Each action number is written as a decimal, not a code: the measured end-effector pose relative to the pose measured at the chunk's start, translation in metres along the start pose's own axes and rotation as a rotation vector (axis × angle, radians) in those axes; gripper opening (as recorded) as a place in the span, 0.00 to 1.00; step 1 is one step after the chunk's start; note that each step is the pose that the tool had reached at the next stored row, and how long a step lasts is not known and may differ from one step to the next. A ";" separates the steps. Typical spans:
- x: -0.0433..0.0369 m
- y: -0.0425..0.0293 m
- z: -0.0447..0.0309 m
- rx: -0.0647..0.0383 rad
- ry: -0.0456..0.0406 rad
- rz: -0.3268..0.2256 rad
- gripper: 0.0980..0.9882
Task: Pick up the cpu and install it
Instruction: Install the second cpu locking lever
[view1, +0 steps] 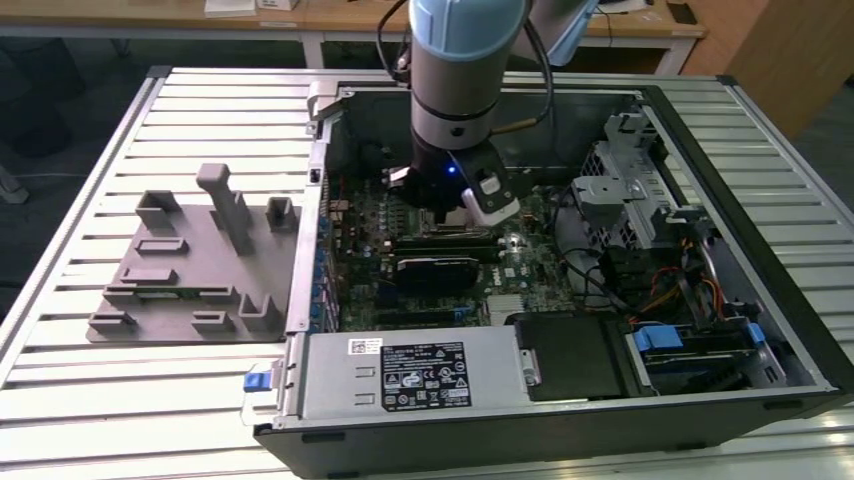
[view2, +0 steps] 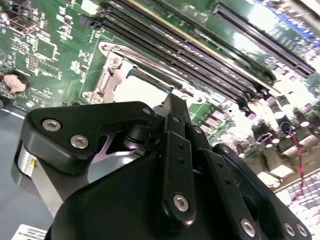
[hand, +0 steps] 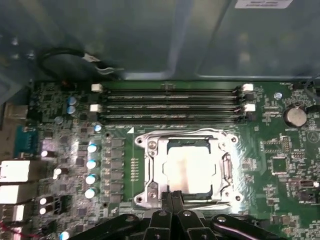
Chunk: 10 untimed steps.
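Note:
The cpu (hand: 192, 170), a flat square chip with a shiny silver top, lies inside the metal socket frame (hand: 150, 172) on the green motherboard (hand: 280, 165). In the second wrist view it shows as a bright patch (view2: 142, 92) just beyond the fingertips. My gripper (hand: 173, 196) hovers at the near edge of the socket, its two black fingers pressed together and holding nothing. In the exterior view the gripper (view1: 457, 218) reaches down into the open computer case (view1: 747, 130), over the middle of the board.
Memory slots (hand: 170, 105) run along the far side of the socket. A grey fixture tray (view1: 187, 270) with upright posts stands on the slatted table at the exterior view's left. The power supply (view1: 414, 375), drive cage (view1: 627, 190) and cables (view1: 681, 290) crowd the case.

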<state>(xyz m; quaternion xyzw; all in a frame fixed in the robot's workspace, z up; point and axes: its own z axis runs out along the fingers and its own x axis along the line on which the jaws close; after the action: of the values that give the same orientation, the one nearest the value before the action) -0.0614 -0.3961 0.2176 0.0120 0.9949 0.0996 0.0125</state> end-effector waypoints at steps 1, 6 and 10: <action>-0.0017 0.0011 0.0004 0.002 -0.0001 0.001 0.01; -0.0100 0.0068 0.0027 0.011 -0.0010 0.004 0.01; -0.0152 0.0125 0.0048 0.020 -0.0016 0.005 0.01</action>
<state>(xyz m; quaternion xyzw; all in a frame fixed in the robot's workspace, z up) -0.0459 -0.3833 0.2158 0.0148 0.9958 0.0897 0.0129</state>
